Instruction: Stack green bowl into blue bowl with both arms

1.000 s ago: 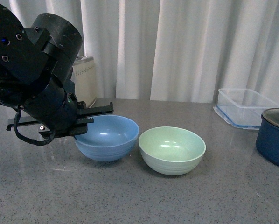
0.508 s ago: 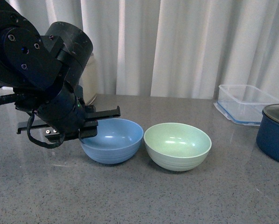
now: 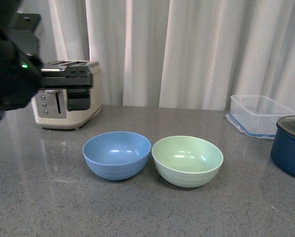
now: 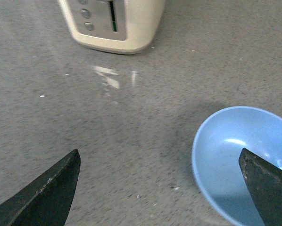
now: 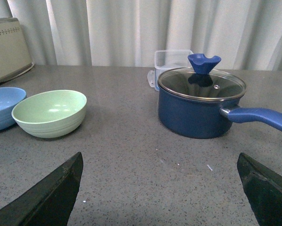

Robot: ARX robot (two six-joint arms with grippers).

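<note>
The blue bowl [image 3: 117,154] and the green bowl [image 3: 187,160] stand upright side by side on the grey counter, rims nearly touching, blue on the left. My left gripper [image 3: 67,80] is open and empty, raised above and to the left of the blue bowl. In the left wrist view the left gripper [image 4: 160,188] hangs over bare counter with the blue bowl [image 4: 235,155] by one finger. My right gripper [image 5: 160,193] is open and empty low over the counter, with the green bowl [image 5: 49,113] and blue bowl [image 5: 2,106] off to one side. The right arm is not in the front view.
A cream toaster [image 3: 63,106] stands at the back left. A clear plastic container [image 3: 258,112] and a dark navy pot [image 3: 290,148] stand at the right. In the right wrist view the pot [image 5: 200,108] has a glass lid and a long handle.
My left arm has risen and pulled back to the left, away from the blue bowl's rim, uncovering the toaster. The bowls stay in place.
</note>
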